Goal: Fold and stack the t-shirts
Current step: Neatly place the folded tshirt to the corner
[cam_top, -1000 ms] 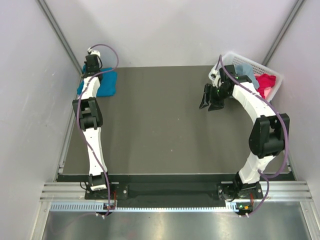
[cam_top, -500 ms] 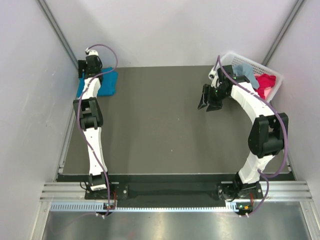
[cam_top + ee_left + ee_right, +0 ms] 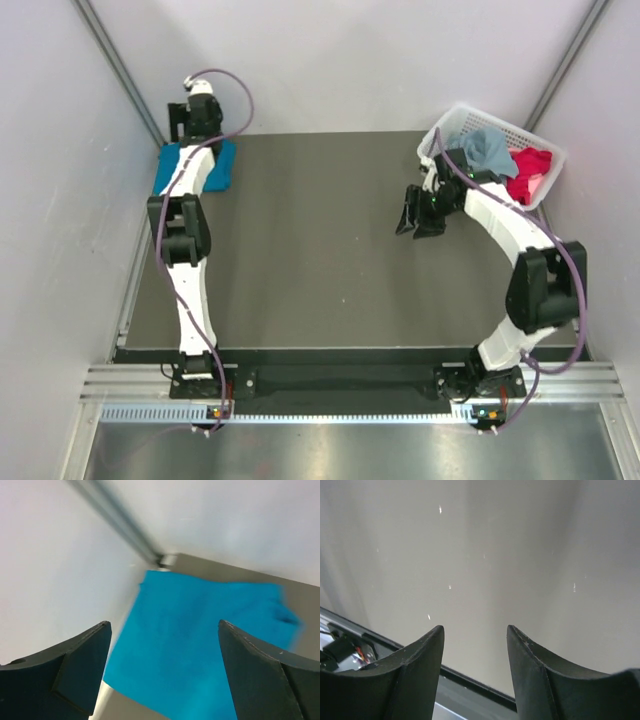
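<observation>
1. Teal shirt lay folded at the top view's upper left; left gripper hung spread above it.
2. Right gripper stood parted, empty; grabbing grey shirt and red shirt together might tangle them.

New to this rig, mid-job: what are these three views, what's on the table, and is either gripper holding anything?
Two white arms stand at the dark grey table's near edge. One camera looks down on both; the other two sit on the wrists, fingers in frame. A folded teal-blue t-shirt lies far left, below the open left gripper. A white plastic lattice basket, far right, holds a grey-blue t-shirt and a red-pink t-shirt. The right gripper hangs open over the table. Both empty.
</observation>
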Robot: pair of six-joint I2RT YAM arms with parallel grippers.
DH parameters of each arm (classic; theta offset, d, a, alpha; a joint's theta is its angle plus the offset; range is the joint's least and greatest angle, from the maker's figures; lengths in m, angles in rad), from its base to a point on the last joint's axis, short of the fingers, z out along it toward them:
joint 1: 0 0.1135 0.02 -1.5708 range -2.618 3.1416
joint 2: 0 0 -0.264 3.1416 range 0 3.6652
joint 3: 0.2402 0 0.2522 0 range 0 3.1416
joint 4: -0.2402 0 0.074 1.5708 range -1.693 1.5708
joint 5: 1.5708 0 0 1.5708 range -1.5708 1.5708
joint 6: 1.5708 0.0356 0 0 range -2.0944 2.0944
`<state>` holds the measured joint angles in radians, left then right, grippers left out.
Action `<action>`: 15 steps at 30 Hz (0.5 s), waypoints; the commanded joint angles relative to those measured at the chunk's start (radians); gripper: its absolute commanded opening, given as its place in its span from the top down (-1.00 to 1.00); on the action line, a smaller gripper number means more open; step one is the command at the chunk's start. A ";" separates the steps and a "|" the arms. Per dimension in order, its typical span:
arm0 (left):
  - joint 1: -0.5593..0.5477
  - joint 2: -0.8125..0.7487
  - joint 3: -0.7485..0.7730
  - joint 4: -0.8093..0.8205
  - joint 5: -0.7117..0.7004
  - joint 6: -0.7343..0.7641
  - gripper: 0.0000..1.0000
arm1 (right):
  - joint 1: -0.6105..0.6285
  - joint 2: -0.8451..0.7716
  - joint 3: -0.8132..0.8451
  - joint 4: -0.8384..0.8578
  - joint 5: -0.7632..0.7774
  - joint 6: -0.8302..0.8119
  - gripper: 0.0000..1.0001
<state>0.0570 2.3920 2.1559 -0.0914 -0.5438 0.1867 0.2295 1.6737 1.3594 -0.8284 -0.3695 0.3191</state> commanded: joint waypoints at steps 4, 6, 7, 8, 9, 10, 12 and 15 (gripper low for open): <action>-0.251 -0.337 -0.296 -0.025 0.045 -0.152 -0.87 | 0.013 -0.320 -0.221 0.086 0.004 0.020 -0.08; -0.296 -0.417 -0.411 -0.059 0.099 -0.231 -0.88 | 0.014 -0.405 -0.278 0.077 0.015 0.032 -0.11; -0.336 -0.503 -0.457 -0.083 0.120 -0.312 -0.89 | 0.014 -0.498 -0.345 0.075 0.021 0.037 -0.11; -0.356 -0.549 -0.508 -0.085 0.178 -0.350 -0.90 | 0.013 -0.544 -0.382 0.089 0.029 0.047 -0.12; -0.371 -0.594 -0.616 -0.085 0.230 -0.413 -0.98 | 0.013 -0.592 -0.422 0.095 0.047 0.066 -0.14; -0.409 -0.687 -0.674 -0.082 0.260 -0.452 -0.98 | 0.013 -0.682 -0.501 0.103 0.052 0.077 -0.15; -0.448 -0.778 -0.843 -0.084 0.349 -0.563 -0.98 | 0.013 -0.771 -0.577 0.120 0.061 0.118 -0.19; -0.535 -0.973 -1.089 -0.062 0.392 -0.656 -0.98 | 0.013 -0.939 -0.718 0.172 0.070 0.167 -0.39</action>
<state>-0.4427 1.5684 1.2537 -0.1791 -0.2508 -0.2752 0.2337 0.8211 0.7189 -0.7303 -0.3302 0.4187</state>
